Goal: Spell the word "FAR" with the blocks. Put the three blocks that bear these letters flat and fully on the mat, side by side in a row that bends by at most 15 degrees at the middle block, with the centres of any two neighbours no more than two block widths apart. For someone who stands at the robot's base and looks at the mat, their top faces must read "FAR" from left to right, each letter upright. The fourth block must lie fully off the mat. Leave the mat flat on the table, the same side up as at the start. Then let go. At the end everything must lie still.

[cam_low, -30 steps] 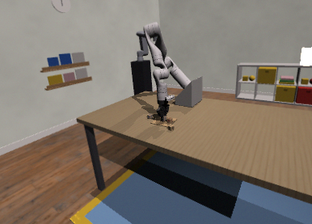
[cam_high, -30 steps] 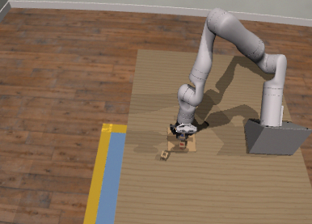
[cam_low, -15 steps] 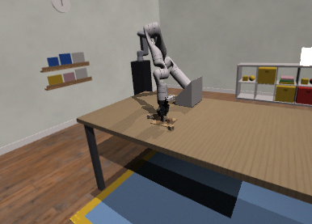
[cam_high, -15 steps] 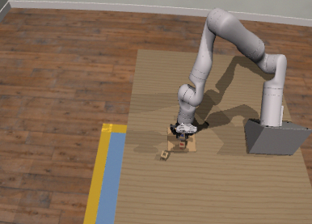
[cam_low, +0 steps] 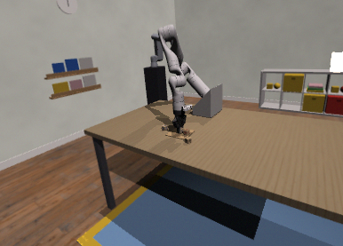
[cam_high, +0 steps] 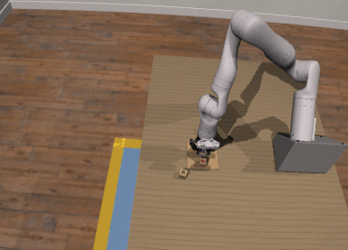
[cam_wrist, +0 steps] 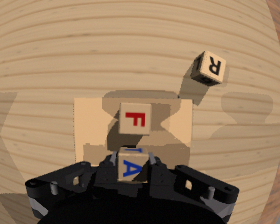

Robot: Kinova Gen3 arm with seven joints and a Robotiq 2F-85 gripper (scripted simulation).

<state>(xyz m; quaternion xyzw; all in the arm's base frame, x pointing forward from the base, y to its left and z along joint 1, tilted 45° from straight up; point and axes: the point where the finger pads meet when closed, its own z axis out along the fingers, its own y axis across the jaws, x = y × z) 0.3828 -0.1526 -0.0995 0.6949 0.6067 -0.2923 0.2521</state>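
My gripper (cam_wrist: 132, 159) is shut on the block with a blue A (cam_wrist: 131, 166) and holds it over the near edge of the small tan mat (cam_wrist: 133, 128). The block with a red F (cam_wrist: 135, 120) lies flat on the mat just beyond it. The block with a black R (cam_wrist: 208, 67) lies tilted on the table, off the mat to the far right in the wrist view. In the top view the gripper (cam_high: 204, 147) is low over the mat (cam_high: 204, 160), and the R block (cam_high: 183, 173) sits off its left corner. A fourth block is on the table, left of the gripper in the exterior view.
The arm's grey base block (cam_high: 306, 152) stands at the table's right side. The table edge runs along the left, with a blue and yellow floor mat (cam_high: 118, 196) below it. A shelf unit (cam_low: 302, 91) stands far off by the wall.
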